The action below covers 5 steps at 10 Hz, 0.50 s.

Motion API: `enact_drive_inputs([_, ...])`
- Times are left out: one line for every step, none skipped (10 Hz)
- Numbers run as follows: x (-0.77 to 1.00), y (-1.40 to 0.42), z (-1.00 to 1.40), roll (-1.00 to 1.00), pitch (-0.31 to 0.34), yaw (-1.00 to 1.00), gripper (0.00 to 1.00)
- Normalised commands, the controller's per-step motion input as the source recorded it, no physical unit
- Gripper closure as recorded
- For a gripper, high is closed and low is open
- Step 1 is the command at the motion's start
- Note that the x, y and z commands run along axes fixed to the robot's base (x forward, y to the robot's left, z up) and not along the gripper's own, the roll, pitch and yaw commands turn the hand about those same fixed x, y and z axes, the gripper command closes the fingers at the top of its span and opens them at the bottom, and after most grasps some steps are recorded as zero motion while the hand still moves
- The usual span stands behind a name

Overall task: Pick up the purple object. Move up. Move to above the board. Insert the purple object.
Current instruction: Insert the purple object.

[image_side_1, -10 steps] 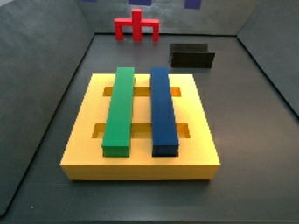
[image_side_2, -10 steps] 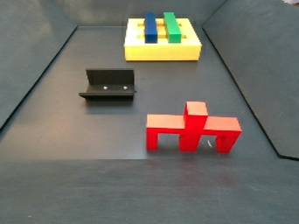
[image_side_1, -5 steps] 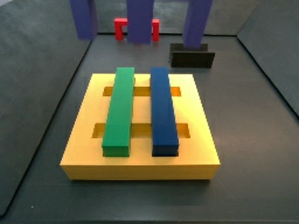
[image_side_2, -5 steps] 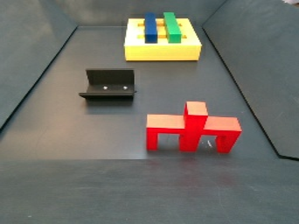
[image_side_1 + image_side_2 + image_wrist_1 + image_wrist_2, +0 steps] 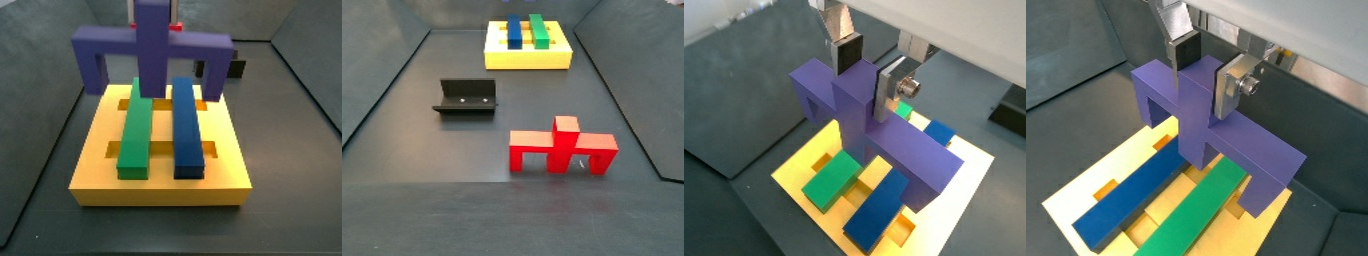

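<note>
My gripper [image 5: 867, 72] is shut on the central stem of the purple object [image 5: 885, 140], which hangs legs down over the yellow board [image 5: 798, 168]. Both wrist views show this; in a wrist view the gripper [image 5: 1207, 72] holds the purple object [image 5: 1227, 140] above the board [image 5: 1106, 165]. In a side view the purple object [image 5: 151, 45] hovers over the far end of the board [image 5: 160, 190], above the green bar [image 5: 134, 125] and blue bar [image 5: 187, 125]. The gripper's fingertips show at the top edge there. In a side view the board [image 5: 529, 60] shows without gripper or purple object.
The red piece [image 5: 563, 150] stands on the dark floor, away from the board. The fixture [image 5: 466, 97] stands between them and also shows past the board [image 5: 235, 68]. Dark walls enclose the floor.
The purple object has come from the far end, where only its legs and stem showed at the top of a side view, to hang fully in view over the board's far end.
</note>
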Motion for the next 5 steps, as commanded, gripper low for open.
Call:
enact_drive_inputs([0.00, -0.15, -0.39, 0.05, -0.041, 0.29, 1.00])
enact_drive_inputs([0.27, -0.27, -0.48, 0.03, 0.000, 0.15, 1.00])
enact_drive_inputs([0.32, -0.15, -0.35, 0.06, -0.084, 0.04, 1.00])
enact_drive_inputs([0.02, -0.06, -0.32, 0.00, -0.207, 0.05, 1.00])
enact_drive_inputs([0.00, -0.10, -0.17, 0.06, -0.217, 0.05, 1.00])
